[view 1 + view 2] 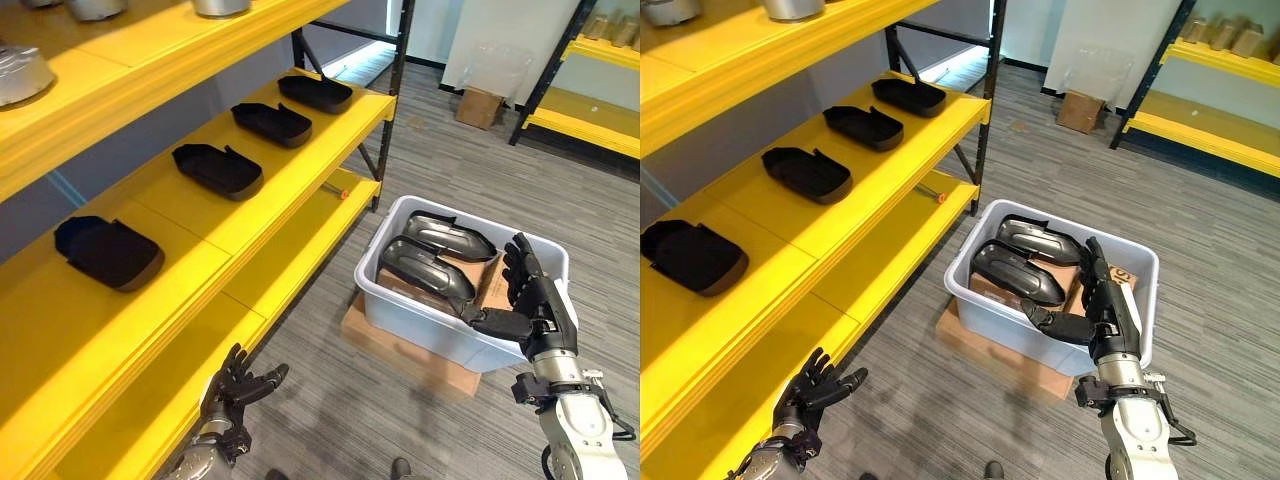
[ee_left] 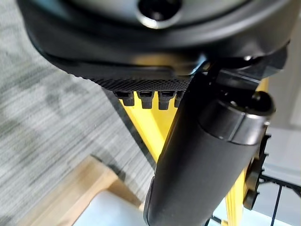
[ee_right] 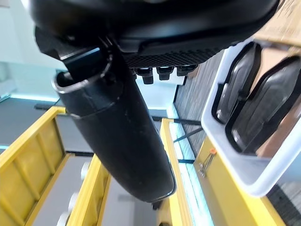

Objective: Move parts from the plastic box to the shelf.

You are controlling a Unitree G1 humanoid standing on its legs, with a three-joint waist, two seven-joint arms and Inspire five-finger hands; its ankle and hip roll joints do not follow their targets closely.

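Note:
A pale plastic box [image 1: 420, 318] stands on the floor on a cardboard box. Two glossy dark parts [image 1: 425, 268] lie in it over brown cardboard [image 1: 494, 281]; they also show in the right wrist view as dark parts [image 3: 263, 110]. My right hand [image 1: 532, 296] hovers above the box's near right rim, fingers straight and spread, thumb [image 1: 500, 323] pointing toward the parts, touching nothing. On the yellow middle shelf [image 1: 260, 190] several black parts [image 1: 218, 169] sit in a row. My left hand [image 1: 237, 388] hangs low beside the bottom shelf, open and holding nothing.
Metal pans [image 1: 22, 72] rest on the top shelf. A black upright post [image 1: 394, 100] ends the rack near the box. A second yellow rack [image 1: 590, 110] and a cardboard carton [image 1: 479, 106] stand at the far right. Grey carpet [image 1: 330, 400] lies between rack and box.

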